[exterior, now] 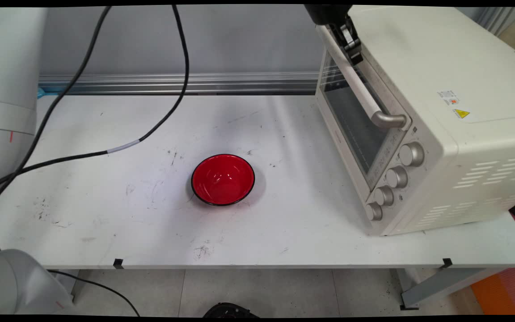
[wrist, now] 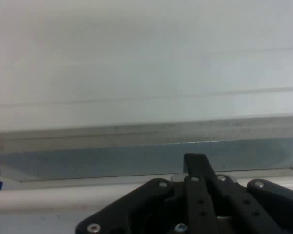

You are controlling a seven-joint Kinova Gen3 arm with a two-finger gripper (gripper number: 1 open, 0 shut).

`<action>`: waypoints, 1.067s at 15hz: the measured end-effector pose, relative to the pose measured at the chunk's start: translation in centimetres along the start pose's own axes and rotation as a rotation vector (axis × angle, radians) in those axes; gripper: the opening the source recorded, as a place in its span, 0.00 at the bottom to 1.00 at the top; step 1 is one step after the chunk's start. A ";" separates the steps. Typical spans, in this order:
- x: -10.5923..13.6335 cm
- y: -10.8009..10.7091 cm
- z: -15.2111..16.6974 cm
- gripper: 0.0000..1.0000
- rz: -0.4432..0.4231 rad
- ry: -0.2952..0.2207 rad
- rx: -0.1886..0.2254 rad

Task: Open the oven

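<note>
Gripper (exterior: 352,50): upper part cut off by main view's top edge; fingertips hidden against oven handle (exterior: 359,87). Oven (exterior: 441,112): far right corner cut off.

I see a bowl (exterior: 222,179) with a glossy red interior and a thin black rim. It sits on a white table (exterior: 105,214) marked with dark grey scuffs and smudges. The toaster oven (exterior: 436,134) is cream-white, with a dark glass door, a white handle (exterior: 361,87) with silver metal ends, four silver knobs (exterior: 394,177), and a yellow triangular warning label (exterior: 461,113). The gripper (exterior: 351,44) is black. The cables (exterior: 105,152) are black, one carrying a white band.
</note>
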 end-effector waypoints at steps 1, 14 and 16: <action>0.0 0.0 0.5 0.00 -0.002 -0.005 0.001; -1.0 -0.1 3.1 0.00 -0.032 -0.035 0.021; -1.3 -0.1 3.0 0.00 -0.037 -0.041 0.023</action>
